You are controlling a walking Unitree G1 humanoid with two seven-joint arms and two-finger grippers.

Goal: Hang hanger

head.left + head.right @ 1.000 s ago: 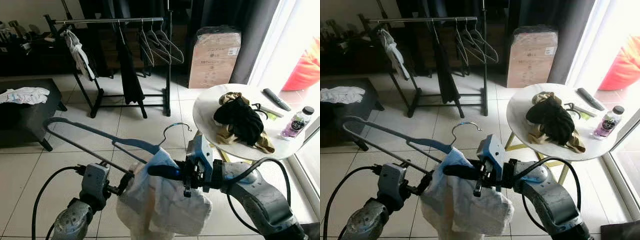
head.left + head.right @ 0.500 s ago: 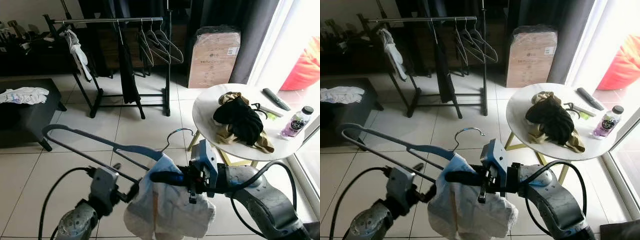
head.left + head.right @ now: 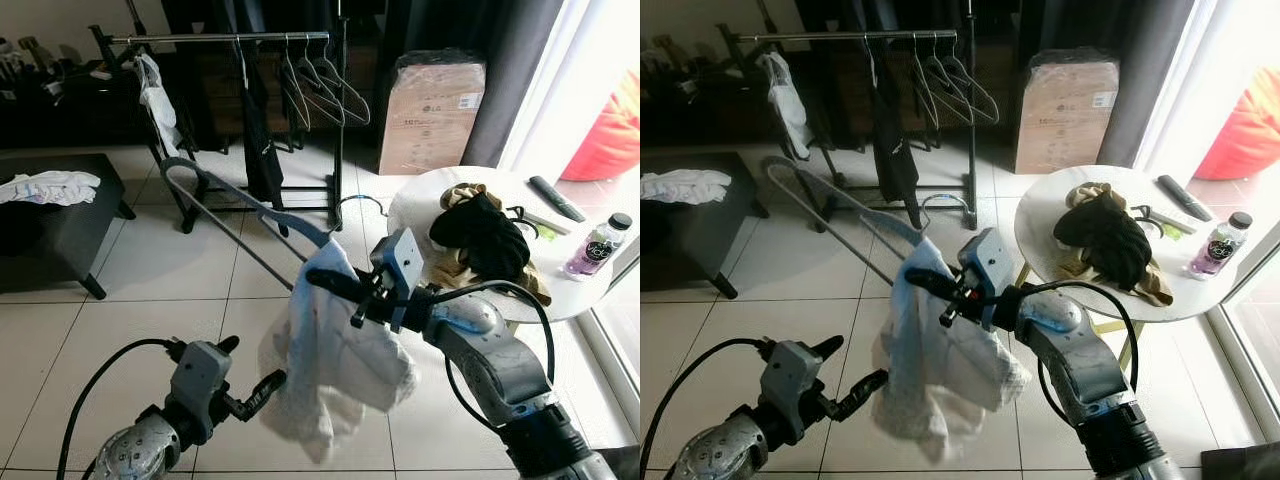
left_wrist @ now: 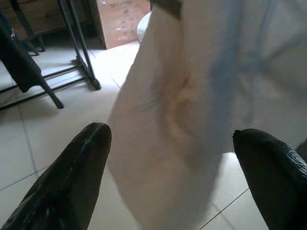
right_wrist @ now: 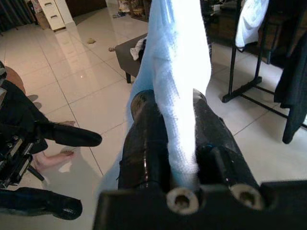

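Nearest the camera, low over the tiled floor (image 3: 120, 290), the left gripper (image 3: 252, 392) has its two black fingers (image 4: 62, 187) spread wide with nothing between them; its fingertips sit just beside the lower edge of the white shirt (image 3: 340, 350), and whether they touch it cannot be told. Above and to the right of the left gripper, the right gripper (image 3: 325, 283) is raised in front of the robot, its fingers closed tightly on a fold of that shirt near its top, as the right wrist view shows. The shirt hangs down from this grip, draped on a blue-grey hanger (image 3: 235, 205). The hanger slants up and away to the left from the right gripper, its metal hook (image 3: 358, 203) curling just above the gripper, not yet on any rail.

To the right of the right gripper stands a round white table (image 3: 410, 215) carrying a heap of black and tan clothes (image 3: 485, 245), a small bottle (image 3: 596, 245) and a remote (image 3: 553, 198). Far left of the gripper, a dark low bench (image 3: 50, 235) holds a white cloth (image 3: 45, 187). Well beyond the gripper, a black clothes rack (image 3: 225, 40) stands with empty hangers (image 3: 320, 90) and dark and white garments on its rail, a wrapped cardboard box (image 3: 430, 112) to its right.
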